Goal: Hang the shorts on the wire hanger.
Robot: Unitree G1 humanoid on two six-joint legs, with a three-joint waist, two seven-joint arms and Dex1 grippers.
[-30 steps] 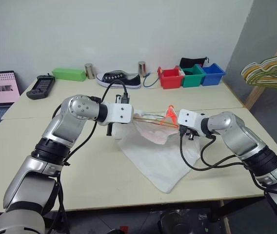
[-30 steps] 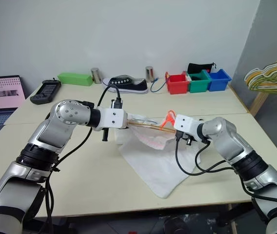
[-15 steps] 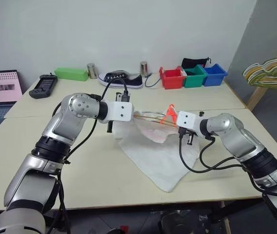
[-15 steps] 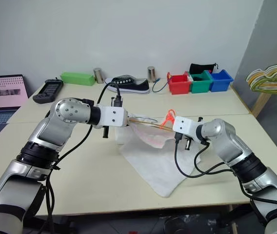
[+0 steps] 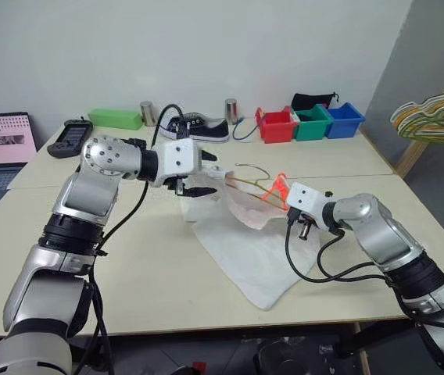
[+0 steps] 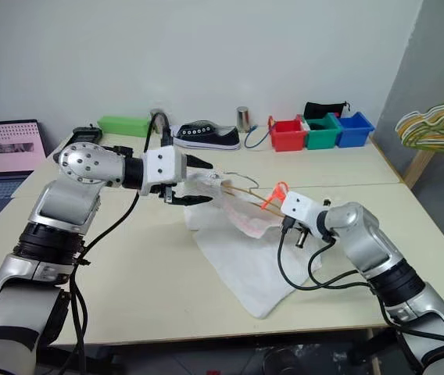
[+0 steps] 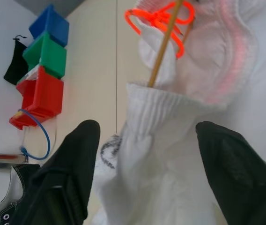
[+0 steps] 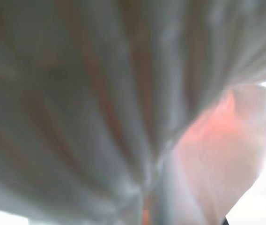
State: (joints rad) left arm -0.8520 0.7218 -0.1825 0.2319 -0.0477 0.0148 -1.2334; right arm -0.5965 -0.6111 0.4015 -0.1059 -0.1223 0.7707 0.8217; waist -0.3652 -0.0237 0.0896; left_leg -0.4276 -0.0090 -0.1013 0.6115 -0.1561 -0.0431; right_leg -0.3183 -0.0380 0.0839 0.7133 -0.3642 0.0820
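Shorts (image 5: pixel 245 234) draped over wire hanger (image 5: pixel 247 182); shoe (image 5: pixel 195 125), bins (image 5: pixel 309 121) behind.

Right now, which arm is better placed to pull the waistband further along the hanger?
Left. The left gripper is open beside the waistband of the shorts, free to regrip. The right gripper is shut at the wire hanger, apparently steadying it.
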